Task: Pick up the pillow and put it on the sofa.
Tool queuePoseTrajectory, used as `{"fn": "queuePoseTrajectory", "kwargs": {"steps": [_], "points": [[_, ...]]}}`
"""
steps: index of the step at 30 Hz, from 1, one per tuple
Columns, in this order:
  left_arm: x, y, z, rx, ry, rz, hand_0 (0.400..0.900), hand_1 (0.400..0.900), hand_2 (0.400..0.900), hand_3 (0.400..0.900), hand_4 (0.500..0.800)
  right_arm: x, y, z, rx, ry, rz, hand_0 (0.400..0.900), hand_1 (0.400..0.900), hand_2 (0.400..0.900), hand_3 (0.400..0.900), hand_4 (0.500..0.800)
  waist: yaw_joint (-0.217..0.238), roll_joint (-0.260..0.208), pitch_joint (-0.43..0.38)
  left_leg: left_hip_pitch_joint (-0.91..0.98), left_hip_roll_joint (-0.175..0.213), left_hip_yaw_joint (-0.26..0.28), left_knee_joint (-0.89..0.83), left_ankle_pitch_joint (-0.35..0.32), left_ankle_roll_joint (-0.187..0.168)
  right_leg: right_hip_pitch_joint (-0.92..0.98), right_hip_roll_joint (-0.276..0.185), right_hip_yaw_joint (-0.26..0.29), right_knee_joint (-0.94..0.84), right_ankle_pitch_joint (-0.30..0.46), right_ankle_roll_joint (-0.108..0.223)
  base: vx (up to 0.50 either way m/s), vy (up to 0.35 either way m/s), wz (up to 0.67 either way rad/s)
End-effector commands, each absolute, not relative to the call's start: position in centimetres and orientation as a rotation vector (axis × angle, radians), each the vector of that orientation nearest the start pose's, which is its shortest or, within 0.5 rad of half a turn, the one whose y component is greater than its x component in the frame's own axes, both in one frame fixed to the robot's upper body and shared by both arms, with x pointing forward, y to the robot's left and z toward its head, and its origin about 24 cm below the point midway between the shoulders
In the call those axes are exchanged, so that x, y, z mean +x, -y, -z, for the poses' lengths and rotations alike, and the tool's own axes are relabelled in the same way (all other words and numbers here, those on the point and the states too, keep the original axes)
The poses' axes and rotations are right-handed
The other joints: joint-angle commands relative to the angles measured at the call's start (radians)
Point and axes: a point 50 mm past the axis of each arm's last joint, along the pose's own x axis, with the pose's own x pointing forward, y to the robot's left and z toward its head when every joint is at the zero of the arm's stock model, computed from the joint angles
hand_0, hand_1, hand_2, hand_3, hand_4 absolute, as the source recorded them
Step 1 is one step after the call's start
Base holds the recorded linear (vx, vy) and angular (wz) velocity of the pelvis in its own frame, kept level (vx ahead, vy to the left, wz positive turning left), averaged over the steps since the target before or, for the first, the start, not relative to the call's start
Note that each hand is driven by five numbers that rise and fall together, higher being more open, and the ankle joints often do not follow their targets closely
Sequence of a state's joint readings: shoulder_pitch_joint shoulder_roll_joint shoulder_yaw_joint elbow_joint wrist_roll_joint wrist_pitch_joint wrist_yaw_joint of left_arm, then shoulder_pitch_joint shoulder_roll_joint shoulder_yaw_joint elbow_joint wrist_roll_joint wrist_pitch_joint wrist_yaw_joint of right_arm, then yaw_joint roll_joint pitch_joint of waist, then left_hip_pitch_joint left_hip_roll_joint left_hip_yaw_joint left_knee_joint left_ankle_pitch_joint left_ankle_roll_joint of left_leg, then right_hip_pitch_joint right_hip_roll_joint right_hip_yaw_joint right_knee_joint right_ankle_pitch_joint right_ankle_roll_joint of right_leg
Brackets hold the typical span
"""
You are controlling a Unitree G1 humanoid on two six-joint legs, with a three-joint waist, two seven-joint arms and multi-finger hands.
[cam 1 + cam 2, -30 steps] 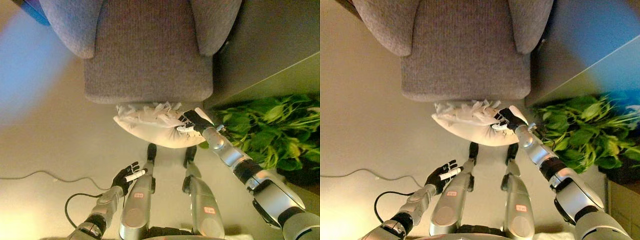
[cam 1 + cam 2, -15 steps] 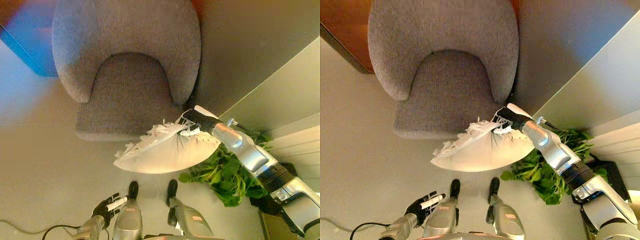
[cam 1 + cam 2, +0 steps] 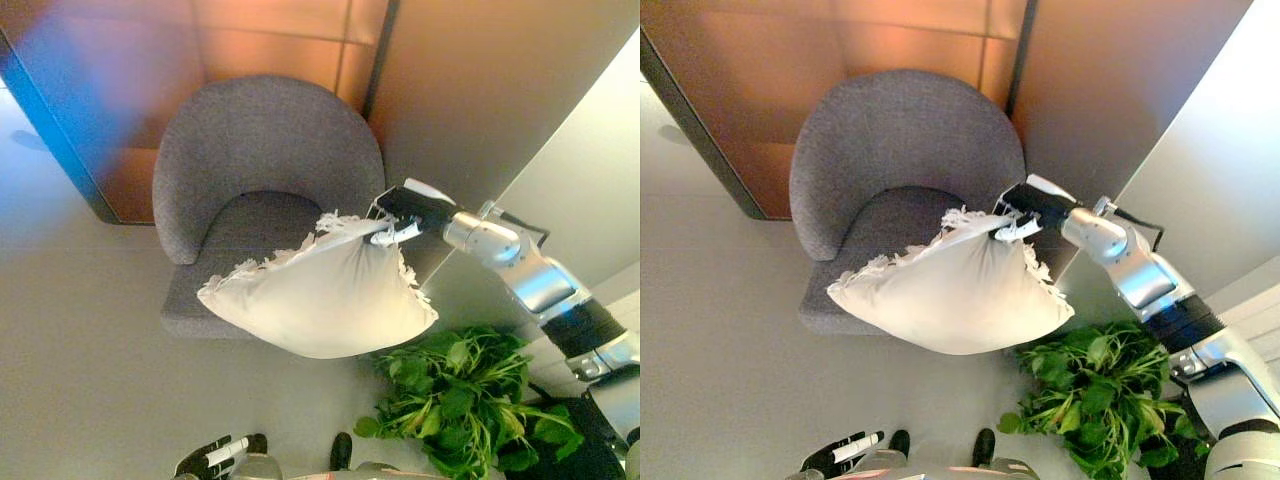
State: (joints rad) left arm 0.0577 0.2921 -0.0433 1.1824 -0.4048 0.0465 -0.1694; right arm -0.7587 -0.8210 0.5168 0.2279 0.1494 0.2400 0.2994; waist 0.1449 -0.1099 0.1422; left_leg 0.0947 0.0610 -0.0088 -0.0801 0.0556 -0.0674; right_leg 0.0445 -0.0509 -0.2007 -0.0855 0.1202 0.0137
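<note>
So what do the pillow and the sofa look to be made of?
The pillow looks like soft cream woven fabric, likely cotton or linen: matte, sagging from the right robot hand, with a frayed fringe along its edge. The sofa looks upholstered in grey textured cloth, perhaps wool-like or boucle, with a matte, nubby surface.

We see a leafy green plant [image 3: 460, 410] on the pale floor [image 3: 80, 380], below a grey wall [image 3: 570, 190].
</note>
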Motion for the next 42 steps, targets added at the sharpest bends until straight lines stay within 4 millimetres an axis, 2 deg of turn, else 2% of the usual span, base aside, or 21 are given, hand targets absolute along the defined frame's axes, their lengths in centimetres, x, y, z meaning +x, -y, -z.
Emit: {"fn": "queuePoseTrajectory", "kwargs": {"steps": [1,7,8,11,16,21,28,33,36,38,42], "points": [[6.5,-26.0,15.9,-0.128,-1.281,-0.212,0.9,0.9,0.9,0.9,0.8,37.5,18.9,-31.4,-0.856,0.337,-0.187,0.4,0.4,0.4,0.4,0.5,0.062,-0.034,-0.116,-0.028,-0.058,-0.035,0.015,-0.051,0.019,0.077,-0.021,-0.069,0.136,-0.192,0.04,0.12,0.02,0.41],[6.7,-25.8,16.0,-0.117,-1.304,-0.222,0.9,0.9,0.9,0.9,0.8,40.0,20.8,-32.1,-0.874,0.19,-0.02,0.4,0.4,0.4,0.4,0.5,0.13,-0.047,-0.115,-0.028,-0.068,-0.096,0.016,-0.041,0.012,0.11,-0.022,-0.116,0.127,-0.193,0.032,0.12,0.015,0.45],[6.5,-25.8,16.0,-0.11,-1.308,-0.228,0.9,0.9,0.9,0.9,0.8,40.6,21.8,-31.6,-0.865,0.115,0.024,0.9,0.9,0.9,0.9,0.8,0.152,-0.05,-0.113,-0.031,-0.071,-0.111,0.017,-0.038,0.011,0.117,-0.023,-0.129,0.124,-0.192,0.031,0.12,0.006,0.45],[6.3,-26.0,16.0,-0.095,-1.309,-0.232,0.9,0.9,0.9,0.9,0.8,41.4,23.2,-31.3,-0.904,0.019,0.15,0.9,0.9,0.9,0.9,0.8,0.204,-0.053,-0.104,-0.042,-0.078,-0.148,0.016,-0.027,0.009,0.129,-0.022,-0.154,0.109,-0.186,0.031,0.11,-0.006,0.43],[6.5,-26.6,15.7,-0.063,-1.321,-0.188,0.9,0.9,0.9,0.9,0.8,41.2,24.2,-33.0,-0.877,-0.023,0.285,0.9,0.9,0.9,0.9,0.8,0.268,-0.055,-0.083,-0.111,-0.089,-0.206,0.017,-0.004,0.008,0.103,-0.017,-0.191,0.099,-0.186,0.03,-0.05,-0.035,0.37],[6.2,-26.4,15.8,-0.061,-1.304,-0.167,0.9,0.9,0.9,0.9,0.8,41.0,24.3,-33.9,-0.89,-0.011,0.279,0.9,0.9,0.9,0.9,0.8,0.278,-0.042,-0.066,-0.112,-0.092,-0.222,0.013,0.0,0.009,0.099,-0.022,-0.205,0.104,-0.191,0.026,-0.04,0.01,0.01],[6.5,-24.7,16.1,-0.07,-1.295,-0.107,0.9,0.9,0.9,0.9,0.8,41.4,23.4,-32.9,-0.935,-0.024,0.217,0.9,0.9,0.9,0.9,0.8,0.241,-0.016,-0.082,-0.088,-0.093,-0.192,0.014,-0.005,0.013,0.116,-0.037,-0.184,0.105,-0.188,0.033,0.04,0.061,-0.17],[6.5,-25.0,16.1,-0.073,-1.309,-0.112,0.9,0.9,0.9,0.9,0.8,41.6,22.7,-32.5,-0.95,0.01,0.166,0.9,0.9,0.9,0.9,0.8,0.213,-0.003,-0.085,-0.07,-0.087,-0.161,0.01,-0.012,0.016,0.116,-0.04,-0.159,0.102,-0.181,0.041,-0.01,0.004,-0.22],[6.4,-25.1,16.1,-0.068,-1.32,-0.105,0.9,0.9,0.9,0.9,0.8,41.7,22.0,-32.2,-0.888,0.026,0.119,0.9,0.9,0.9,0.9,0.8,0.193,0.004,-0.088,-0.061,-0.083,-0.141,0.008,-0.016,0.018,0.114,-0.04,-0.143,0.099,-0.177,0.044,-0.03,-0.008,-0.24],[6.4,-25.1,16.1,-0.068,-1.316,-0.096,0.9,0.9,0.9,0.9,0.8,41.8,22.0,-31.5,-0.791,0.009,0.101,0.9,0.9,0.9,0.9,0.8,0.18,0.01,-0.092,-0.057,-0.08,-0.127,0.007,-0.018,0.018,0.111,-0.041,-0.133,0.097,-0.175,0.045,-0.06,-0.001,-0.3],[6.9,-24.4,16.2,-0.067,-1.319,-0.045,0.9,0.9,0.9,0.9,0.8,42.1,20.9,-27.3,-0.587,-0.003,0.003,0.9,0.9,0.9,0.9,0.8,0.131,0.029,-0.094,-0.049,-0.07,-0.083,0.006,-0.026,0.021,0.096,-0.041,-0.099,0.101,-0.174,0.046,-0.1,-0.002,-0.31]]}}
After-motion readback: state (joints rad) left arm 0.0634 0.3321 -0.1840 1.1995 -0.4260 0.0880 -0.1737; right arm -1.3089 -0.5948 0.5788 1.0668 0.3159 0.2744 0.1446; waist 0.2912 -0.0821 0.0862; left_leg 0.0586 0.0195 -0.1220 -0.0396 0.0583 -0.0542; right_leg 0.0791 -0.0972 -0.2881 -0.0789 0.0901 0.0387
